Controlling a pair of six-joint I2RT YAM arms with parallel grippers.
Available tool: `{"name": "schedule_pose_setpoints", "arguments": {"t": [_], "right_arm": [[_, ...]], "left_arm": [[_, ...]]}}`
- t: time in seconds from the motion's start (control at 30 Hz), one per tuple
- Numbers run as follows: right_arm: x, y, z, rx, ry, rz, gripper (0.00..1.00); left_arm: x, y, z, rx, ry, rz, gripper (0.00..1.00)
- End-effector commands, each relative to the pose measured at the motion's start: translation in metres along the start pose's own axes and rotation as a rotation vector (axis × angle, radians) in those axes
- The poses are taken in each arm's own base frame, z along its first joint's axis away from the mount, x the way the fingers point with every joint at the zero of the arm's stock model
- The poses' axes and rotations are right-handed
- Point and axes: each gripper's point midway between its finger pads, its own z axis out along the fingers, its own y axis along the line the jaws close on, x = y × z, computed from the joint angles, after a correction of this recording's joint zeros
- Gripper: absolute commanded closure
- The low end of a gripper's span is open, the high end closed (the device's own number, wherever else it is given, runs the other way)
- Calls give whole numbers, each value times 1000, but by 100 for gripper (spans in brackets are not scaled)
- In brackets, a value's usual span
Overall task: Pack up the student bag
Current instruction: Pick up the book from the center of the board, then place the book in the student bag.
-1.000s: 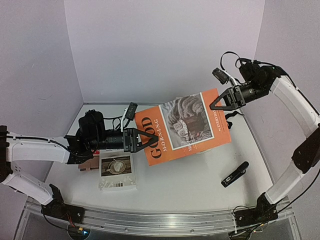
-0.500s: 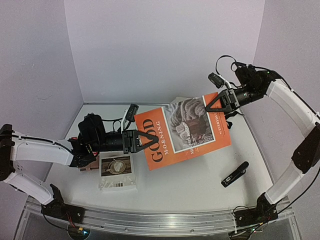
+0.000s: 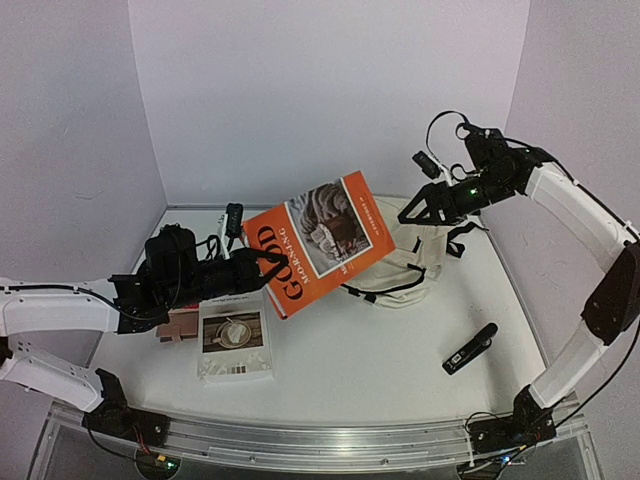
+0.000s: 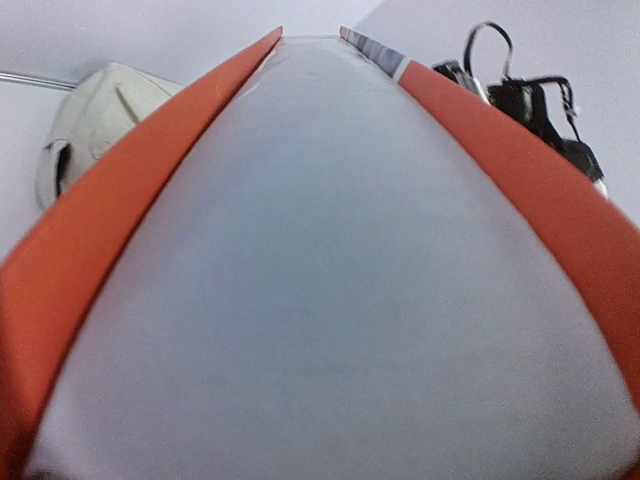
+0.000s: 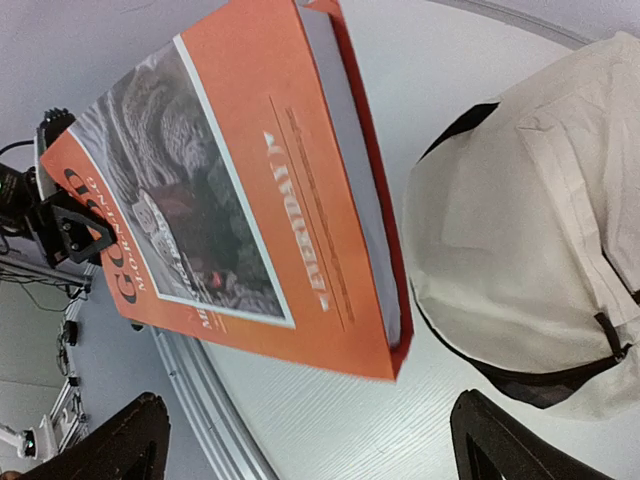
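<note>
The student bag (image 3: 408, 262) is a soft cream fabric backpack with black straps, lying slumped on the surface (image 3: 380, 360) right of centre, towards the back. An orange book (image 3: 310, 245) held up in front hides its left side.

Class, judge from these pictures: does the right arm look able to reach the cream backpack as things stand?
Probably yes. The right gripper is open and empty, poised just above the student bag, and the orange book, gripped by the left gripper, is tilted off to the left, not between them.
</note>
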Motion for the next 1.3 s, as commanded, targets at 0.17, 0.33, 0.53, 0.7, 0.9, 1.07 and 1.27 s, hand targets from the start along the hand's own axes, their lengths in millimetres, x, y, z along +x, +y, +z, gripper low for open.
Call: {"name": "schedule_pose_setpoints", "arguments": {"t": [0.17, 0.33, 0.53, 0.7, 0.9, 1.07, 1.27], "right_arm": [[-2, -78, 20, 457, 83, -133, 14], [16, -68, 79, 521, 221, -322, 21], [35, -80, 152, 546, 358, -442, 21], [39, -92, 190, 585, 408, -478, 21], [44, -115, 198, 676, 460, -502, 27], [32, -108, 186, 694, 421, -499, 42], [11, -100, 168, 731, 365, -518, 57]], "left_arm": [[-52, 39, -49, -288, -274, -85, 100], [-56, 58, -72, -393, -336, -139, 100], [-55, 67, -91, -429, -375, -179, 100], [-52, 71, -102, -426, -395, -208, 100], [-49, 75, -110, -425, -409, -220, 100], [-48, 75, -110, -424, -405, -212, 100], [-48, 75, -109, -424, -403, -203, 100]]}}
